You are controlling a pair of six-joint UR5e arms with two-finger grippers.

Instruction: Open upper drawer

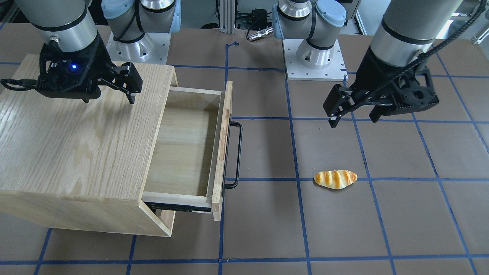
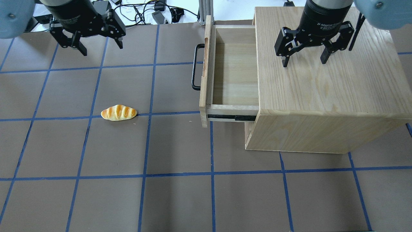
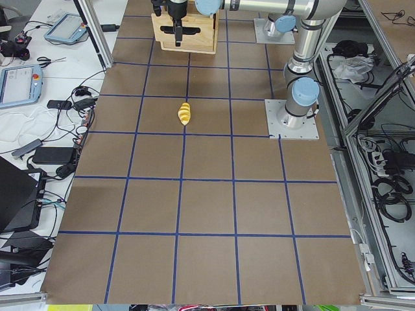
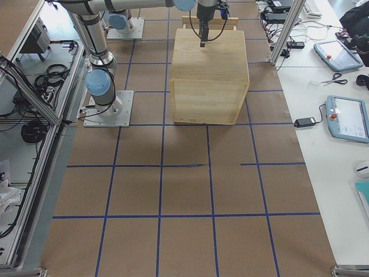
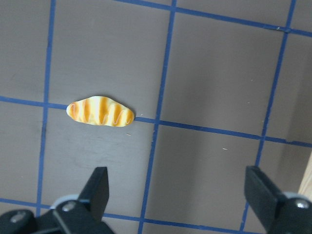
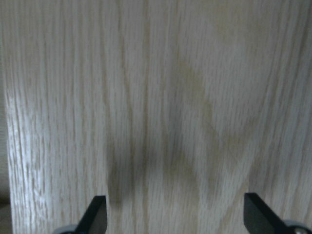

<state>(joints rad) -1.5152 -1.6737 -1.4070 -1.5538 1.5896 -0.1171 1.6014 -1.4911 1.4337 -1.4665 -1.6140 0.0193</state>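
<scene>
The upper drawer (image 1: 183,145) is a pale-wood tray pulled well out of the oak cabinet (image 1: 76,145), and it is empty. Its black bar handle (image 1: 233,154) stands free. In the overhead view the drawer (image 2: 235,74) juts left from the cabinet (image 2: 322,87). My right gripper (image 2: 304,61) hovers open and empty over the cabinet top, which fills the right wrist view (image 6: 156,97). My left gripper (image 2: 102,48) is open and empty above the table, well left of the drawer.
A toy bread roll (image 2: 118,112) lies on a blue tape line left of the drawer and also shows in the left wrist view (image 5: 100,111). The brown table (image 2: 180,193) has a blue tape grid. Cables lie along the far edge.
</scene>
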